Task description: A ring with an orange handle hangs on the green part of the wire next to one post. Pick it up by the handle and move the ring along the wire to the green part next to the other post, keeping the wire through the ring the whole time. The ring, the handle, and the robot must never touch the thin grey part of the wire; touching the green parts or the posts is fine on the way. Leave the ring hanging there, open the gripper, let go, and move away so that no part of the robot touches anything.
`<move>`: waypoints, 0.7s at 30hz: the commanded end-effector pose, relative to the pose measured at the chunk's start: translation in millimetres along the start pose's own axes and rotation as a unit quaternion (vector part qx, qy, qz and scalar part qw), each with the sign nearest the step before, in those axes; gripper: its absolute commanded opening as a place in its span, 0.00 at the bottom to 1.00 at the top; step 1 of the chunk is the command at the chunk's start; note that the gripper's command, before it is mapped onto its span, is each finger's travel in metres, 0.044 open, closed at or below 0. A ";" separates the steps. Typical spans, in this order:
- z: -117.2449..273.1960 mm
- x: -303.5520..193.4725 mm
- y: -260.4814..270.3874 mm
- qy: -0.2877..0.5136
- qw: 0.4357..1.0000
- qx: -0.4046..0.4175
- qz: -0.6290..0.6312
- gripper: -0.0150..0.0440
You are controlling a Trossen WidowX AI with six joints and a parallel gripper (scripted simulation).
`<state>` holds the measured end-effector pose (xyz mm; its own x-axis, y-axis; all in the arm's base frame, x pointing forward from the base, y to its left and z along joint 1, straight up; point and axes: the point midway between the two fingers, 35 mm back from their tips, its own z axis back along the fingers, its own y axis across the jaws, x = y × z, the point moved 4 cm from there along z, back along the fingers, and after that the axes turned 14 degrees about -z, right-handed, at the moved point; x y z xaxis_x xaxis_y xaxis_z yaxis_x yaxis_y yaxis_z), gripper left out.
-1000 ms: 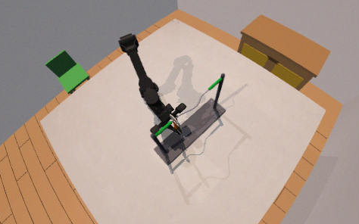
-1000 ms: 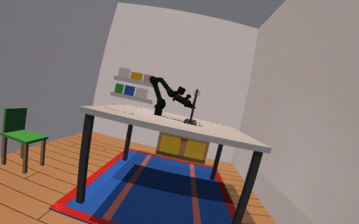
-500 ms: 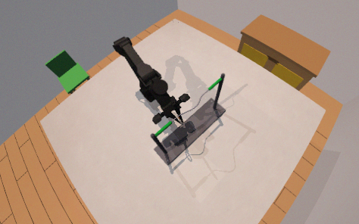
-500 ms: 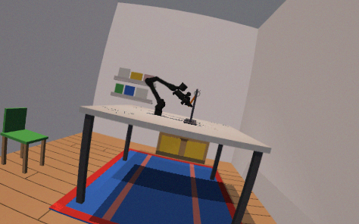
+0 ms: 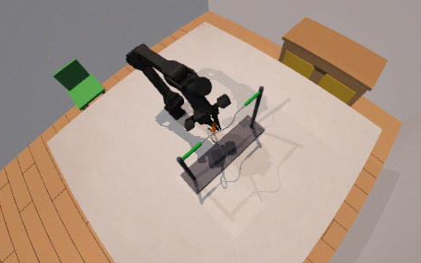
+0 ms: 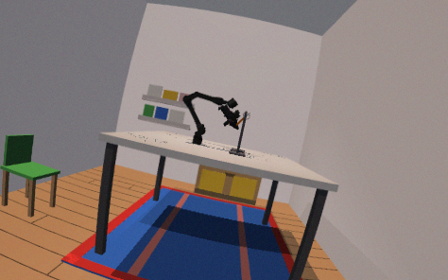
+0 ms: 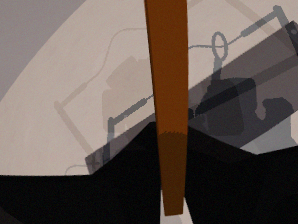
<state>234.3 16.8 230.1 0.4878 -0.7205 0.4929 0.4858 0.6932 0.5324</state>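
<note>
My gripper (image 5: 214, 124) (image 6: 236, 125) (image 7: 162, 128) is shut on the orange handle (image 5: 214, 128) (image 6: 240, 121) (image 7: 169, 70). The pale ring (image 5: 212, 131) (image 6: 248, 115) is at the grey wire (image 5: 234, 120), a little inward from the left green part (image 5: 192, 151). The wire appears to run through it; whether they touch cannot be told. The other green part (image 5: 252, 98) is at the far right post (image 5: 256, 111). The left post (image 5: 188, 169) is at the near end. The ring itself is outside the wrist view, where only its shadow shows.
The posts stand on a dark base plate (image 5: 251, 129) on the white table (image 5: 123, 178) (image 6: 283, 167). The wire rises and bends toward the far right post. Shadows of the arm, wire and ring lie on the base and table. A green chair (image 5: 88, 91) and a cabinet (image 5: 337, 49) stand beyond the table.
</note>
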 end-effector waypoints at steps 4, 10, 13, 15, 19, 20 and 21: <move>7.5 -2.4 25.2 0.026 0.997 -0.005 -0.069 0.00; 7.8 -3.2 38.1 0.026 0.995 -0.002 -0.096 0.00; 7.8 -3.4 43.1 0.025 0.994 -0.001 -0.103 0.00; 7.9 -3.5 45.5 0.024 0.994 -0.001 -0.105 0.00; 8.0 -3.6 49.7 0.023 0.994 0.000 -0.106 0.00; 8.0 -3.6 50.5 0.022 0.994 0.000 -0.105 0.00; 8.0 -3.7 51.2 0.022 0.994 0.000 -0.104 0.00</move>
<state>249.4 53.1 259.1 0.4129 -0.8453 0.3392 0.5770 0.5309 0.6207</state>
